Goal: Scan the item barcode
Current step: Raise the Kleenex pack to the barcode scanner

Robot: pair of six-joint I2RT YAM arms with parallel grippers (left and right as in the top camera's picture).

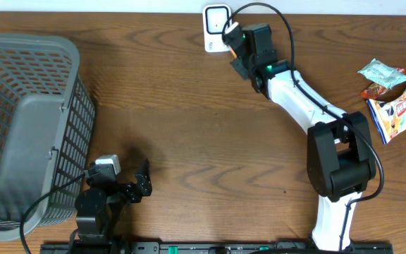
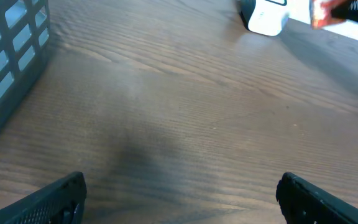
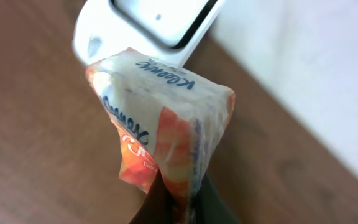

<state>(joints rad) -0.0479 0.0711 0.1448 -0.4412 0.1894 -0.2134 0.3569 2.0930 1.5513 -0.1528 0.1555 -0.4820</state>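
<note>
Starting at the left: a grey plastic basket (image 1: pixel 20 106) sits just off the left pincer's (image 1: pixel 141 185) left side, and its mesh wall shows at the edge of the left wrist view. That pincer is spread wide and holds nothing. It hangs low over the bare brown wood table (image 1: pixel 189 141), with both dark fingertips (image 2: pixel 48 199) poking into the bottom corners of its own camera.

Far ahead of it and off to its right is the white scanner (image 1: pixel 216 21), standing at the far edge of the table against the pale wall (image 3: pixel 328 74).

The right pincer (image 1: pixel 234 46) is reached out to that scanner and clamped tight on the bottom end of an orange and white tissue pack (image 3: pixel 160 124). From its wrist camera, the pack stands up out of the dark fingers (image 3: pixel 185 208), and its top end is right in front of the scanner's dark-framed window. I can't tell whether the pack actually touches the scanner.

Well off to the right of that pincer, a few snack bags (image 1: pixel 402 107) lie by the table's right edge, right beside the right arm's elbow.
</note>
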